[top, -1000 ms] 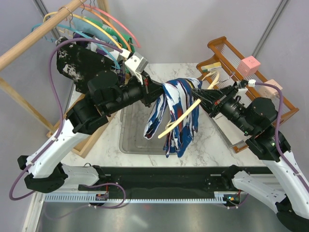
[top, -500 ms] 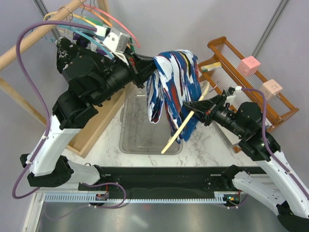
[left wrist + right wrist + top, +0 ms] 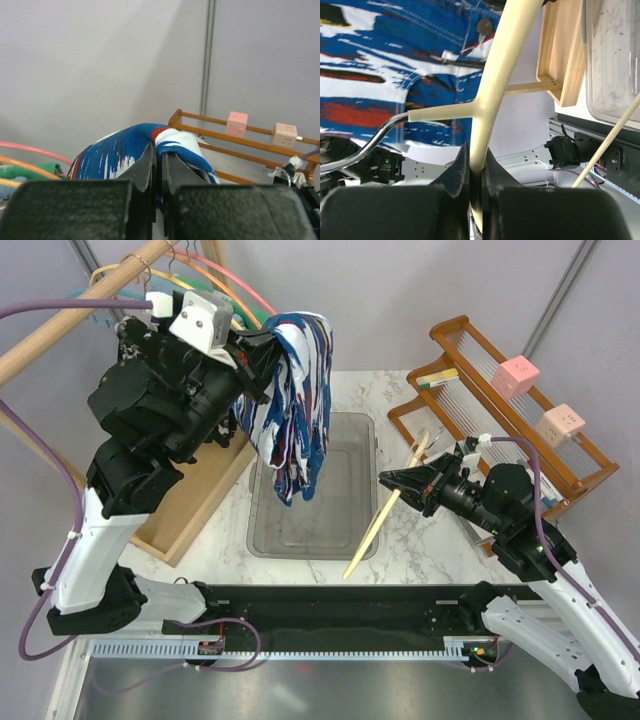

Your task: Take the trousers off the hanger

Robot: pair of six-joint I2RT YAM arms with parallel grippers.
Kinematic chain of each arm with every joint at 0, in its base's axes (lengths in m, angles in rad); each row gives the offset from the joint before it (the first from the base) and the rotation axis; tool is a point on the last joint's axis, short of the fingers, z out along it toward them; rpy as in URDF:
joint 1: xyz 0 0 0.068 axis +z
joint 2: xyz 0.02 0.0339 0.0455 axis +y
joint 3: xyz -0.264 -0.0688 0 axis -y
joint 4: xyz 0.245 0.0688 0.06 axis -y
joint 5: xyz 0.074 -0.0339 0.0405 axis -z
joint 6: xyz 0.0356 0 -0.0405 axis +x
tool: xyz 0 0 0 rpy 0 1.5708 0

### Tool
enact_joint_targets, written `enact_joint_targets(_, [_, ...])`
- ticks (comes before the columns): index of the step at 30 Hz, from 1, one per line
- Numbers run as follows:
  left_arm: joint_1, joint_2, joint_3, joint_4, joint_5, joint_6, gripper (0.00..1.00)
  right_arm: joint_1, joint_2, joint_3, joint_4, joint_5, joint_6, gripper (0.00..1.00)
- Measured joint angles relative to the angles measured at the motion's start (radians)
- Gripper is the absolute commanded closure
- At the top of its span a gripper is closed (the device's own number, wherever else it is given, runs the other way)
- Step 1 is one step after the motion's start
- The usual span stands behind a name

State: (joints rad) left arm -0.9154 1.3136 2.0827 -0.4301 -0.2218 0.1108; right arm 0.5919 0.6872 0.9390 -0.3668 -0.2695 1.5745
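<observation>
Far to the left of the grey tub (image 3: 340,495), and behind it, a wooden rail (image 3: 60,330) runs diagonally. The left gripper (image 3: 266,343) is raised high above the rear left corner of the tub. Its jaws are pressed together on a fold of the trousers (image 3: 295,410), and the left wrist view shows the blue, white and red cloth (image 3: 120,150) bunched over the left gripper (image 3: 159,150). From this grip the trousers hang down freely, with their lower end over the left half of the tub. They are apart from the hanger (image 3: 383,518).

The tub stands in the middle of the worktop (image 3: 430,540). The cream hanger crosses the right edge of the tub at a slant. Its lower end is near the front right corner of the tub and its upper end points to the rear right. The right gripper (image 3: 388,480), just to the right of the tub, pinches the hanger bar. In the right wrist view the jaws are closed on the pale bar (image 3: 495,85), at the right gripper (image 3: 476,157), and a metal hook goes off to the side. Further right of the tub stands a brown rack (image 3: 455,332) with a pink cube (image 3: 516,374) on it.
</observation>
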Motion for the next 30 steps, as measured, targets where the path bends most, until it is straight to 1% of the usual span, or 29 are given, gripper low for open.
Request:
enact_joint_targets(4, [0.001,-0.077,-0.116,0.005,-0.045,0.029,0.98,0.0,0.018,0.019,-0.013,-0.009,-0.026,1.0])
enact_joint_targets(10, [0.0,-0.21,-0.373,0.01,-0.115,0.028,0.98,0.0,0.147,0.214,-0.045,-0.043,-0.123,1.0])
enact_joint_targets(13, [0.0,-0.254,-0.493,0.004,-0.149,0.028,0.98,0.0,0.174,0.284,-0.045,-0.059,-0.157,1.0])
enact_joint_targets(16, [0.0,-0.277,-0.582,-0.01,-0.185,0.029,0.98,0.0,0.177,0.313,-0.044,-0.076,-0.178,1.0])
enact_joint_targets(21, [0.001,-0.294,-0.66,-0.026,-0.233,0.061,0.98,0.001,0.174,0.312,-0.058,-0.089,-0.185,1.0])
enact_joint_targets(25, [0.003,-0.287,-0.727,-0.001,-0.225,0.059,0.98,0.001,0.166,0.312,-0.069,-0.093,-0.185,1.0])
enact_joint_targets(28, [0.005,-0.249,-0.803,0.055,-0.196,0.031,0.98,0.001,0.158,0.312,-0.072,-0.092,-0.185,1.0])
enact_joint_targets(30, [0.005,-0.182,-0.857,0.083,-0.166,-0.002,0.98,0.001,0.153,0.313,-0.076,-0.092,-0.185,1.0])
